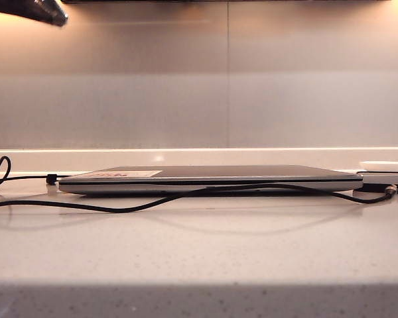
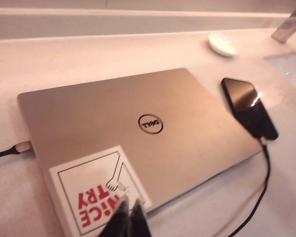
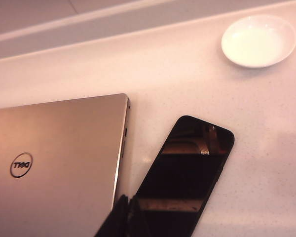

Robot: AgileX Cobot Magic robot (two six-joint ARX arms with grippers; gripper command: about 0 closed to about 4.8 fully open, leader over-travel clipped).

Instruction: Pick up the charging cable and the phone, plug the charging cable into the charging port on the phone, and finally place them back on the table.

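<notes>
The phone (image 3: 187, 168) is a black slab lying flat on the table (image 1: 199, 252) beside the silver laptop (image 2: 138, 123); the exterior view shows it edge-on at the far right (image 1: 373, 188). The charging cable (image 1: 186, 199) runs as a thin black cord along the laptop's front, and its silvery plug tip (image 1: 390, 190) sits at the phone's end. In the left wrist view the cord (image 2: 266, 173) reaches the phone's near end (image 2: 249, 106); whether it is plugged in cannot be told. My left gripper (image 2: 129, 205) hangs shut and empty over the laptop's sticker. My right gripper (image 3: 128, 201) is shut, empty, above the gap between laptop and phone.
A small white dish (image 3: 259, 39) stands behind the phone near the raised back strip (image 1: 199, 159). A gold plug (image 2: 23, 146) sits at the laptop's other side, by the cord's black bead (image 1: 51, 178). A dark arm part (image 1: 43, 10) shows in the exterior view's top left corner.
</notes>
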